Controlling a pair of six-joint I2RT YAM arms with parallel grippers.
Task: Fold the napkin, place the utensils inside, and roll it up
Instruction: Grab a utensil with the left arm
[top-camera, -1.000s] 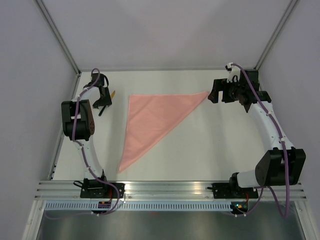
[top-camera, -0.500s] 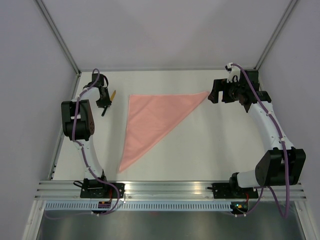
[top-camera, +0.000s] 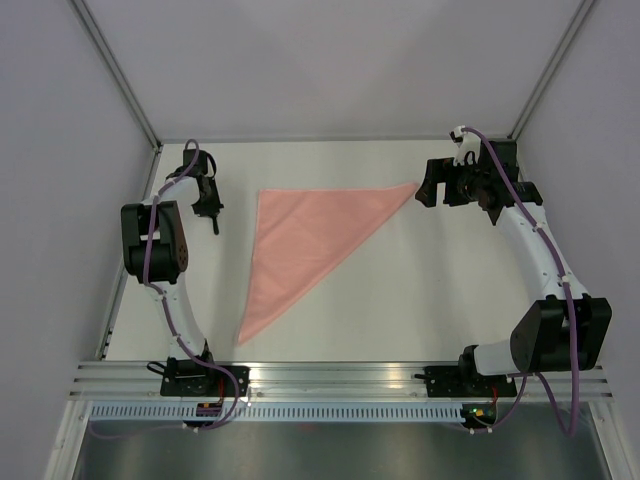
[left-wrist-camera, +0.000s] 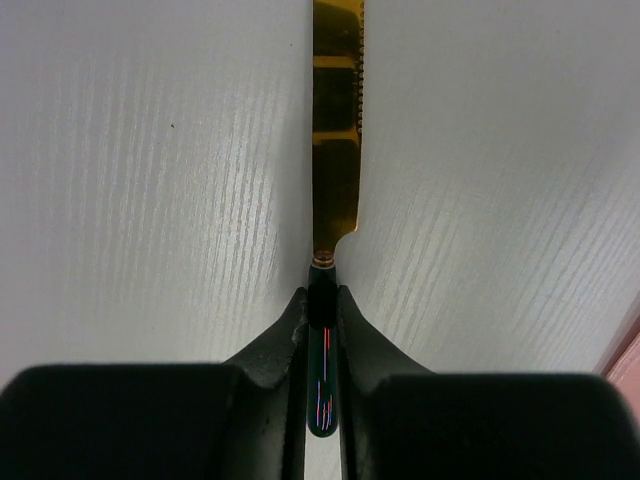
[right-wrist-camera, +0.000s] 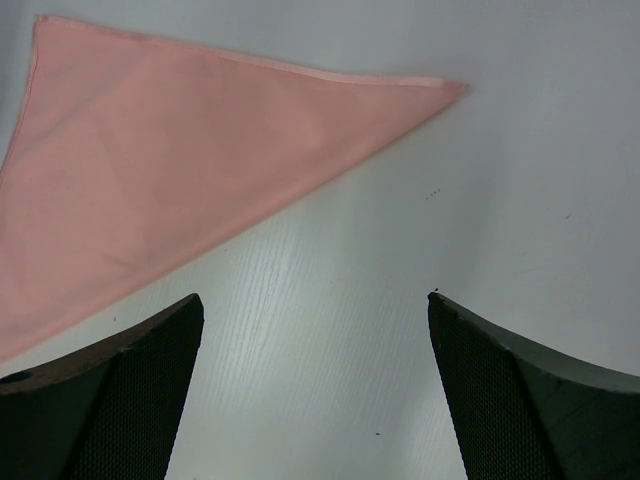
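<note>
Top external: the napkin lies flat mid-table as a single triangle, long edge toward the near right, one tip pointing at the near edge. Fold step looks done. No utensil on the cloth; rolling not begun. The left gripper is down at the far left, apart from the napkin. The right gripper sits just beside the napkin's right tip.

Left wrist: jaws are drawn together on the dark handle of the knife, pads touching it on both sides. The gold serrated blade points away along the table. Judged: pick-up of the first utensil in hand, not yet lifted. A sliver of pink shows at the frame's lower right corner.

Right wrist: fingers stand wide apart with nothing between them. The napkin's tip is ahead, not touched.

Left to do: carry the knife onto the cloth, any other utensils (none visible), then roll.
</note>
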